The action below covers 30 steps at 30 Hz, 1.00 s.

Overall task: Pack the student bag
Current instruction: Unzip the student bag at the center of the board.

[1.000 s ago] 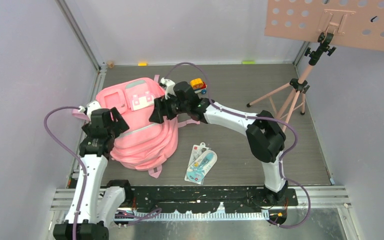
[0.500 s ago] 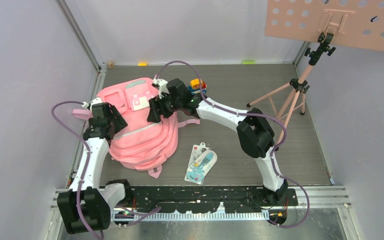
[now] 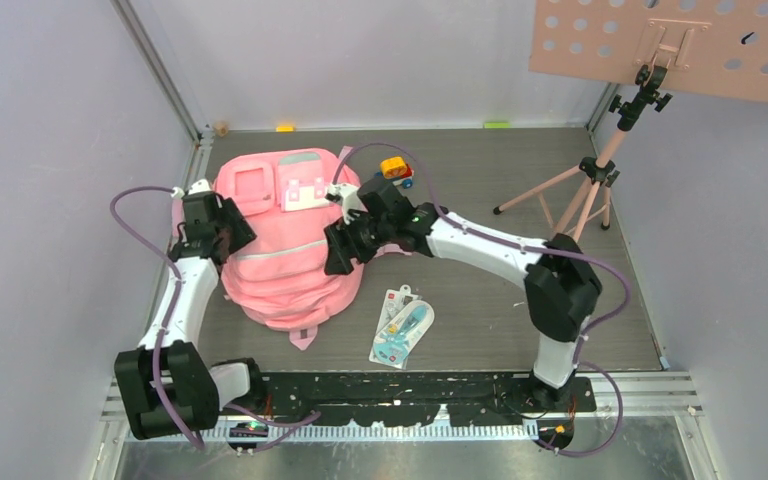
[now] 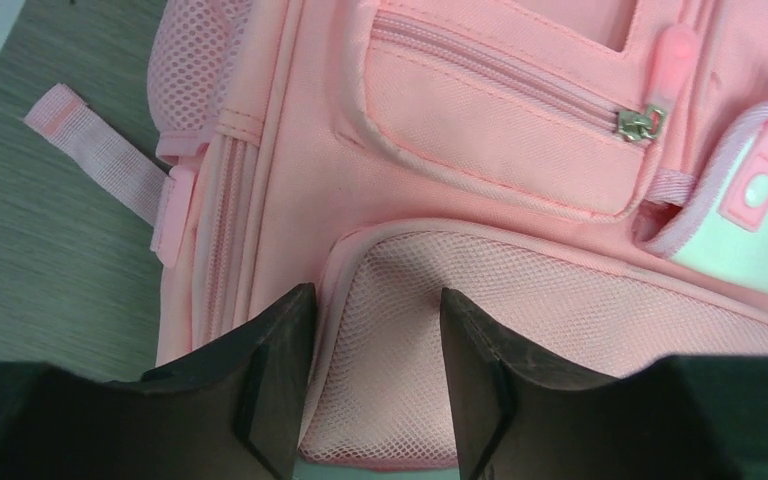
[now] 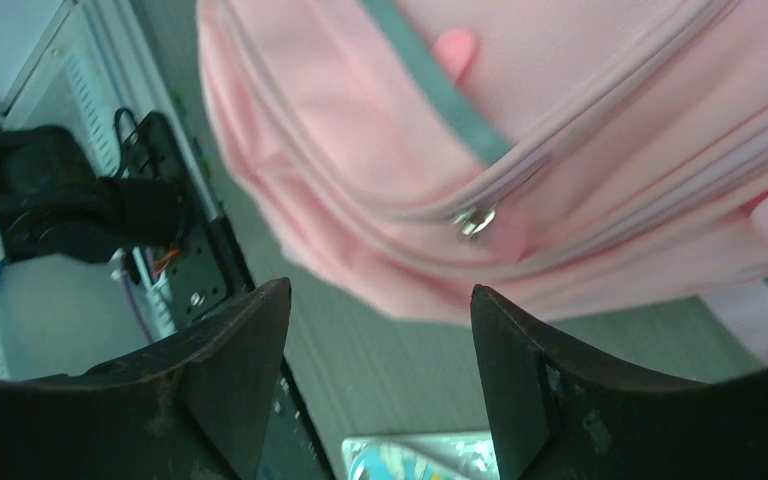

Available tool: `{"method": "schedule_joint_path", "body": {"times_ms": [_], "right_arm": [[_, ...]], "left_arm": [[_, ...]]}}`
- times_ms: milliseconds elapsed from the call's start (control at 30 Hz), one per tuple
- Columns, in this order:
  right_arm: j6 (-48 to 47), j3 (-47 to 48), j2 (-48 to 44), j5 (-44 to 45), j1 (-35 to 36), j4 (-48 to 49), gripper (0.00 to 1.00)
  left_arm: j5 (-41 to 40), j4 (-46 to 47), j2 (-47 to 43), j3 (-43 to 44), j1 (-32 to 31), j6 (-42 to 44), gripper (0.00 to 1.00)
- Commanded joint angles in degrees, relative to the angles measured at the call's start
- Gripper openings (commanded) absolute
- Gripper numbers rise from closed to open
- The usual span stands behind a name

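Note:
The student bag [image 3: 285,255] is a pink backpack lying front-up left of the table's middle, with its pockets toward the far wall. My left gripper [image 3: 226,232] is at the bag's left side. In the left wrist view, the left gripper [image 4: 377,295] has its jaws half apart, astride the left edge of the mesh front pocket [image 4: 430,330], and no firm pinch shows. My right gripper [image 3: 338,254] hangs at the bag's right edge. The right wrist view shows the right gripper [image 5: 380,290] open over bare table, with the bag [image 5: 380,150] and its zip pull [image 5: 475,220] beyond the fingertips.
A blister-packed stationery set [image 3: 401,328] lies on the table right of the bag, and its corner shows as the pack [image 5: 420,455] under the right jaws. A small yellow toy car [image 3: 396,168] sits behind the right arm. A pink music stand [image 3: 600,180] occupies the back right.
The bag has shifted toward the far wall and turned straighter. My left gripper moved farther along its left side and narrowed its jaws. My right gripper slid nearer along the right edge.

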Motion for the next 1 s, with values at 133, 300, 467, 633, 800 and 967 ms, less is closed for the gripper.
{"method": "schedule_joint_path", "body": {"times_ms": [133, 300, 467, 633, 800, 967], "right_arm": [[-5.4, -7.0, -13.8, 5.8, 0.3, -5.0, 0.72], [-7.2, -13.0, -13.2, 12.8, -0.7, 9.4, 0.69], [-9.6, -16.8, -10.5, 11.9, -0.8, 21.2, 0.61], [-10.9, -17.1, -8.0, 11.2, -0.7, 25.8, 0.57], [-11.8, -17.5, -6.8, 11.7, -0.5, 29.2, 0.57], [-12.9, -14.3, -3.5, 9.7, -0.4, 28.3, 0.57]], "left_arm": [[7.3, -7.5, -2.1, 9.3, -0.8, -2.6, 0.73], [9.0, -17.5, -1.9, 15.8, -0.8, 4.1, 0.82], [10.3, -21.0, -1.8, 17.7, -0.8, 8.5, 0.85], [8.9, -15.4, -2.3, 13.6, -0.3, 8.3, 0.84], [9.8, -17.5, -0.1, 12.7, 1.7, 9.5, 0.86], [12.7, -18.0, 1.6, 12.9, 5.1, 9.5, 0.88]]}}
